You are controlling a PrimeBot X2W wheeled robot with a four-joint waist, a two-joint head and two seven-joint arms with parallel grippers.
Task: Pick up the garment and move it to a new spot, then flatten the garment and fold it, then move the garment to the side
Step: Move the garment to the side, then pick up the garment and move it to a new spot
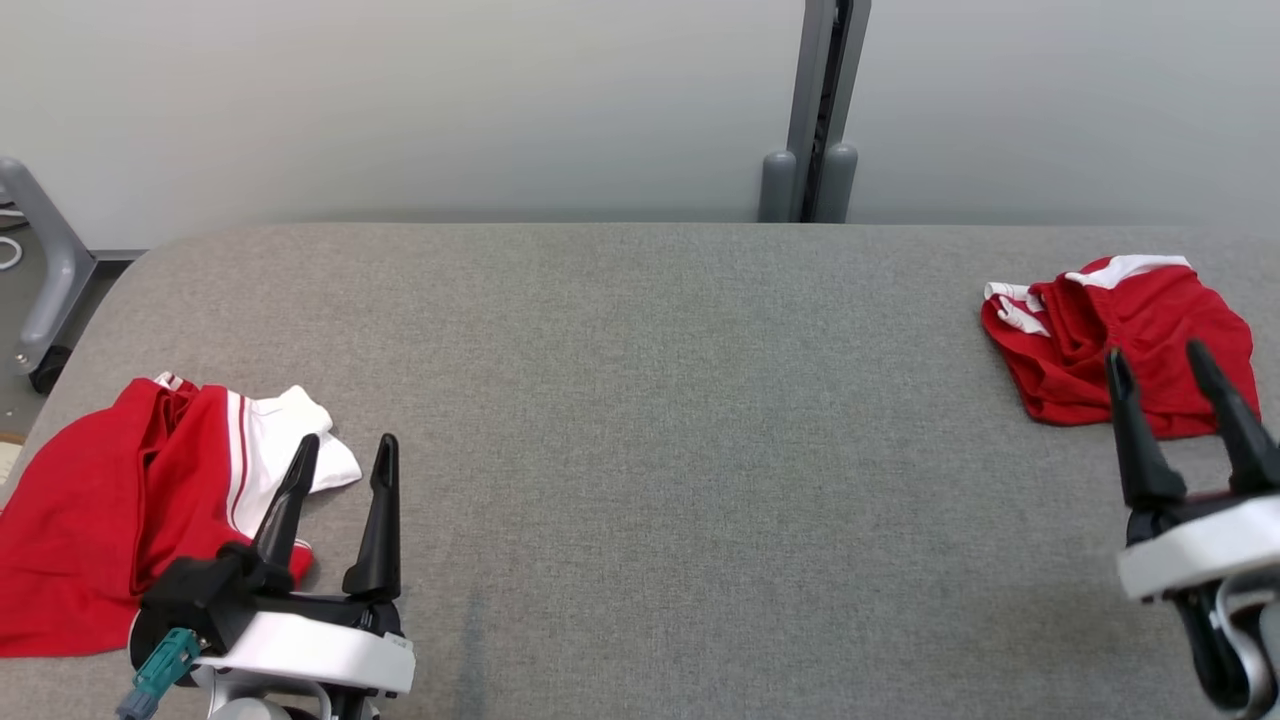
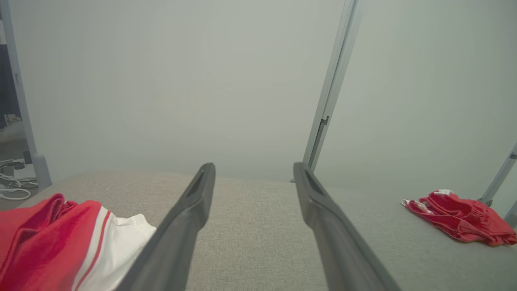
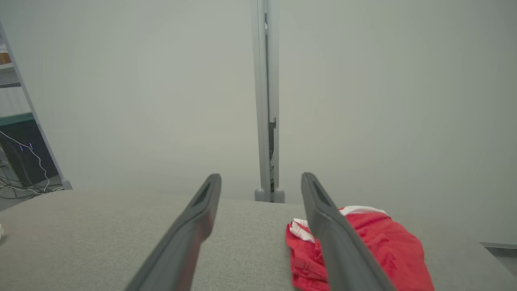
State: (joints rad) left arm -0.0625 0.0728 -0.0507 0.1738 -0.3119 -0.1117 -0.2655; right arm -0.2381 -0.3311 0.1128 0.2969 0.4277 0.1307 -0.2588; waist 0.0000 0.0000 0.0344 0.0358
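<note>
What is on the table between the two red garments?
Nothing: in the head view the grey table is bare between the left garment and the right garment.

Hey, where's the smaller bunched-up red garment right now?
The smaller red garment lies in the head view on the right side of the table, just beyond the open right gripper, far from the larger red-and-white garment by the left gripper.
</note>
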